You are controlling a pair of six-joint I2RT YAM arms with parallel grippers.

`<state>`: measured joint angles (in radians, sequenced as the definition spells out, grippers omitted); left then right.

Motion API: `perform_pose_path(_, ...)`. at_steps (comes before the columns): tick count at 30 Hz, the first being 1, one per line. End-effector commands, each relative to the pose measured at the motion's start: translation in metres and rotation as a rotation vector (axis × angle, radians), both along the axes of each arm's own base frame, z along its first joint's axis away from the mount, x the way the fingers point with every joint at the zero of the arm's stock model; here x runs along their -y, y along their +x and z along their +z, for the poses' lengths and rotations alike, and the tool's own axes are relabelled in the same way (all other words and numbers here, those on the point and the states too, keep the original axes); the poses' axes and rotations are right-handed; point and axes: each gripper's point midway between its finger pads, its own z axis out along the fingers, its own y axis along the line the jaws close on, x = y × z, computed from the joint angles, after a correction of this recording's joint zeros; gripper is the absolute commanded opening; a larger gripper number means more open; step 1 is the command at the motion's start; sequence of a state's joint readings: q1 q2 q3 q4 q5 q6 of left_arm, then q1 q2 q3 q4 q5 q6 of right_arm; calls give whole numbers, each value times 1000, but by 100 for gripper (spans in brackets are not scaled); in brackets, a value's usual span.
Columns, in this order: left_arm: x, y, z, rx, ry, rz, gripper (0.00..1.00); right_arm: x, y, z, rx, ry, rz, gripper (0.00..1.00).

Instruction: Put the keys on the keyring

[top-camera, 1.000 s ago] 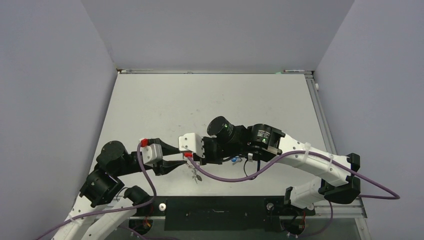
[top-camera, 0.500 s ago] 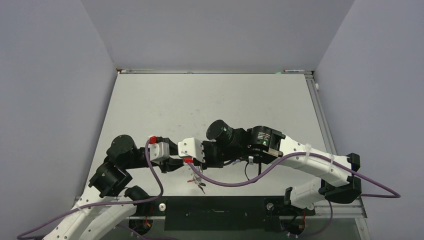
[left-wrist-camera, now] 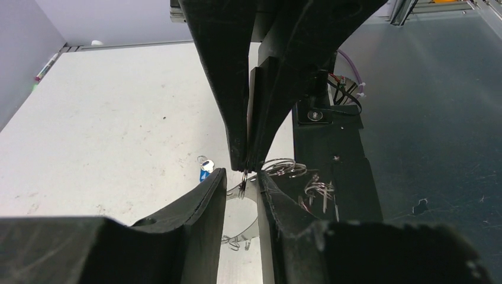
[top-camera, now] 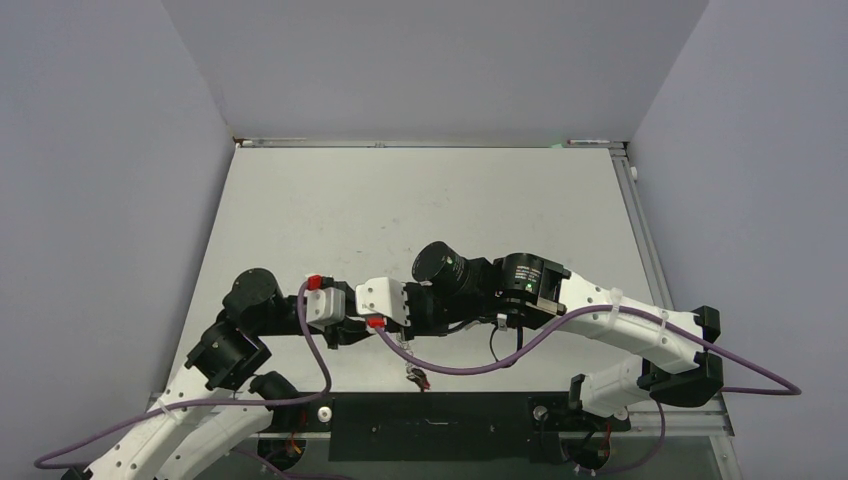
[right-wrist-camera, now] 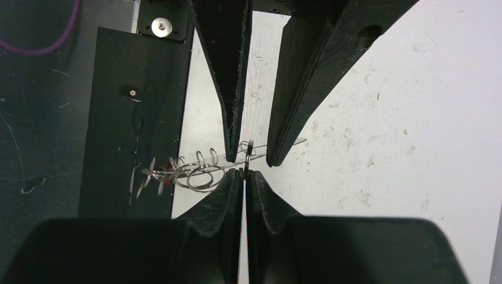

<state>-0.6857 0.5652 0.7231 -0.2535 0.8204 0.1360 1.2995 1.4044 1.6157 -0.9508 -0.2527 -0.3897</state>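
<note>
Two hands meet tip to tip over the near edge of the surface (left-wrist-camera: pixel 118 118). The right hand (right-wrist-camera: pixel 244 173) is pinched tight, seemingly on the keyring (left-wrist-camera: pixel 240 216) rim, with wire split rings (right-wrist-camera: pixel 198 171) dangling beside it. The left hand (left-wrist-camera: pixel 241 174) has jaws apart, straddling one small ring. The blue-tagged key (left-wrist-camera: pixel 205 167) lies loose on the surface nearby. Best move: close left squarely on that ring alone, right hand firm, no twisting.

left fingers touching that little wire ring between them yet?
Apart. In the left wrist view the wire ring sits edge-on between the fingers of the left gripper, with a clear gap on each side of it.
</note>
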Motion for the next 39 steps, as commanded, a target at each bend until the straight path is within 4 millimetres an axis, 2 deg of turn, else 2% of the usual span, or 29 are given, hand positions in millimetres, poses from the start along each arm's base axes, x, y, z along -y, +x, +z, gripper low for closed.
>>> perform_pose_path(1,5,-4,6,23,-31,-35,22,-7,3,36,52,115,-5,5)
perform_pose_path(7,9,-4,2,1,-39,-48,13,-7,1,41,48,134,1,5)
perform_pose_path(11,10,-5,3,-16,-45,-53,1,-8,0,38,39,128,5,5)
perform_pose_path(17,12,-1,3,-29,-54,-40,0,-10,3,36,45,123,-15,6)
perform_pose_path(20,11,2,13,-31,-117,-3,0,-9,14,51,84,186,-79,25)
perform_pose_path(23,7,-4,29,-28,-223,9,0,-2,18,82,120,331,-122,50)
perform_pose_path(25,3,-7,39,-29,-290,20,0,5,15,104,129,445,-129,59)
perform_pose_path(27,-1,-7,48,-32,-356,36,0,14,10,116,122,543,-132,63)
perform_pose_path(29,-5,-10,56,-44,-416,41,0,22,5,133,108,673,-138,63)
perform_pose_path(31,-9,-16,68,-32,-484,25,0,30,0,136,90,753,-134,61)
perform_pose_path(34,-16,-21,77,-27,-573,12,0,33,-4,130,58,812,-141,50)
perform_pose_path(39,-26,-32,85,-5,-695,-26,0,18,-18,115,-24,825,-71,39)
